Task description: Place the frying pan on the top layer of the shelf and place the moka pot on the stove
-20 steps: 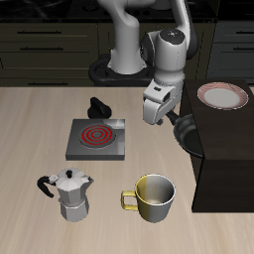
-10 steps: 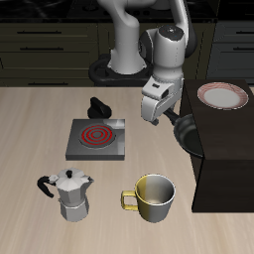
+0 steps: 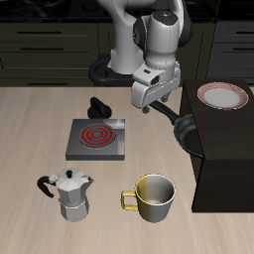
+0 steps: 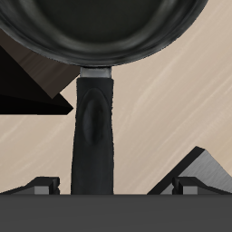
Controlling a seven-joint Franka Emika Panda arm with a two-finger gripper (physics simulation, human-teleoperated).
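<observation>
The gripper [image 3: 146, 105] is raised above the worktop toward its back edge, beside the shelf [image 3: 223, 159], and is open, its fingers to either side of the long black handle of the frying pan [image 3: 185, 130]. In the wrist view the handle runs straight out from between the two fingers [image 4: 36, 188] to the round black pan bowl [image 4: 100, 27]; the fingers stand well apart, with clear gaps between them and the handle. The pan is off the worktop, its bowl at the shelf's edge, and whether it touches the shelf cannot be told.

The shelf stands along one side edge of the worktop, with worktop visible in front of it. A pink-rimmed white plate [image 3: 222, 95] lies on its top layer at the back.

The stove [image 3: 96, 139] sits flat near the worktop's centre, its red coil bare. The moka pot [image 3: 69, 193] stands upright near the front edge, apart from the stove. A yellowish metal mug [image 3: 153, 197] stands upright beside it, between moka pot and shelf. A small black object [image 3: 98, 107] rests just behind the stove.
</observation>
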